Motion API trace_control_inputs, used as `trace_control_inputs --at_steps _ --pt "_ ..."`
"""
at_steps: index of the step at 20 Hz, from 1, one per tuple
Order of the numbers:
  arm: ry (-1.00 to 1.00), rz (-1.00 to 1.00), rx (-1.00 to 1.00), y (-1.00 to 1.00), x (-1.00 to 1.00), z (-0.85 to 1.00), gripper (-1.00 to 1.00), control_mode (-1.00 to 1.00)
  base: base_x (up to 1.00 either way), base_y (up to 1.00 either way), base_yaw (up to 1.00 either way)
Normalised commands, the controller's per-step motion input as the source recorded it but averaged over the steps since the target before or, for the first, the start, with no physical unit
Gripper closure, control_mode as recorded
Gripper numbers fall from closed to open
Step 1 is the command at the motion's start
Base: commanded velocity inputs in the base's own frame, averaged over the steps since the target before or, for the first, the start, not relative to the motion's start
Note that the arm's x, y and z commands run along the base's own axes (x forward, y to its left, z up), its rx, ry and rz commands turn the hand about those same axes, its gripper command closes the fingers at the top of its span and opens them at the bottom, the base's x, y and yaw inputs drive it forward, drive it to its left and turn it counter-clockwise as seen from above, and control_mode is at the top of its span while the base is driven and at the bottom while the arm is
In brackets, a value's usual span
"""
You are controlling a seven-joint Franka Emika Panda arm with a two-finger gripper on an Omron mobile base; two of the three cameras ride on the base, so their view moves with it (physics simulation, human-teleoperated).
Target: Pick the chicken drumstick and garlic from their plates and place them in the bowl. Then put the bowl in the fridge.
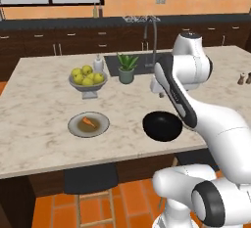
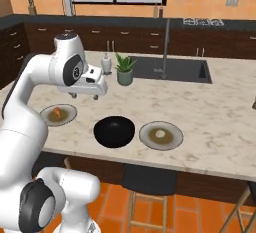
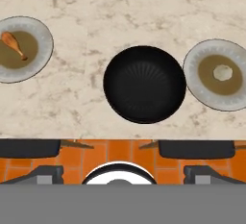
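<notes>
Three stools (image 1: 90, 178) with dark seats sit at the near desk edge. Marble-patterned desk (image 1: 39, 124) carries one glossy black round bowl (image 1: 162, 125), empty, between two grey-rimmed round plates (image 2: 161, 136). Left plate holds one orange tapered drumstick (image 1: 88, 122); right plate holds one off-white round garlic (image 2: 160, 133). Gripper (image 2: 85, 95) hangs above the desk behind the bowl, jaws wide apart, holding nothing. Farther: one grey footed bowl (image 1: 88, 87) of yellow-green fruits, one white bottle (image 1: 98, 64), one potted plant (image 1: 126, 68), sink (image 2: 172, 69).

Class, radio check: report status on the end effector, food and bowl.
End effector open, empty, above counter. Chicken drumstick and garlic on their plates. Black bowl empty between them. Nothing in the way.
</notes>
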Motion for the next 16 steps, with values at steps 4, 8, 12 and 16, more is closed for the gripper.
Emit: trace_control_inputs --at_steps 4,8,12,16 --pt "0.0 0.0 0.0 0.0 0.0 0.0 -1.0 1.0 0.7 0.0 0.0" --pt "0.0 0.0 0.0 0.0 0.0 0.0 -1.0 1.0 0.74 0.0 0.0" --pt "0.0 0.0 0.0 0.0 0.0 0.0 -1.0 1.0 0.15 0.0 0.0" --pt "0.0 0.0 0.0 0.0 0.0 0.0 -1.0 1.0 0.0 0.0 0.0"
